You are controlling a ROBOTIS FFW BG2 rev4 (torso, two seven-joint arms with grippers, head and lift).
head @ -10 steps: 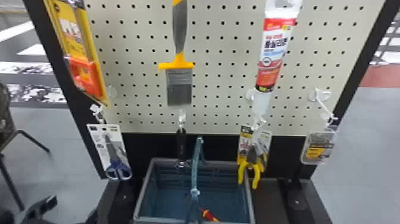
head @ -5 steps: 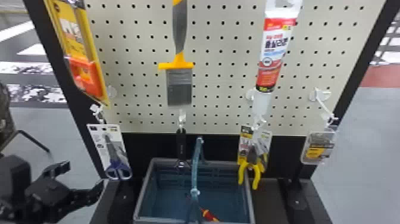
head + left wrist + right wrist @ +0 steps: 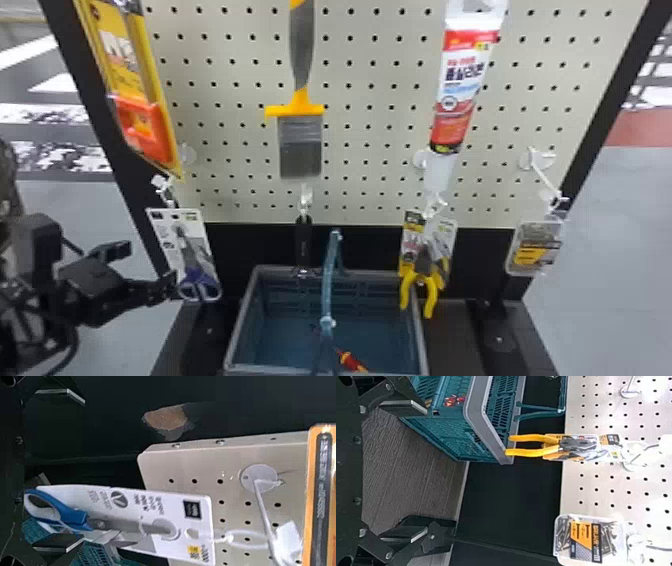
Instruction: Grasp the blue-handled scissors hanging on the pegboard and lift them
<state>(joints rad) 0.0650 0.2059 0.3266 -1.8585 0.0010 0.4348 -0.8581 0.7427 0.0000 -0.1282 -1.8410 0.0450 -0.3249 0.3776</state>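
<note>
We see the blue-handled scissors (image 3: 199,279) just right of our left gripper (image 3: 151,266), its fingers spread; our right gripper (image 3: 417,471) gapes too. One pair, two grippers.

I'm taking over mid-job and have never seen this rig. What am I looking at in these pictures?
This is a two-armed robot. The head view looks forward and down from its head; each wrist view comes from a camera on one arm and is turned sideways, so upright things appear lying down.

Ahead is a pegboard. A paintbrush, a tube, yellow-handled pliers and the blue-handled scissors on their card hang there. Below stands a crate with a red-and-yellow item inside.

The left end effector is open beside the scissors; in its wrist view, their handles lie between the fingers. The right end effector is also open. Neither holds anything, and the scissors are still hanging.
</note>
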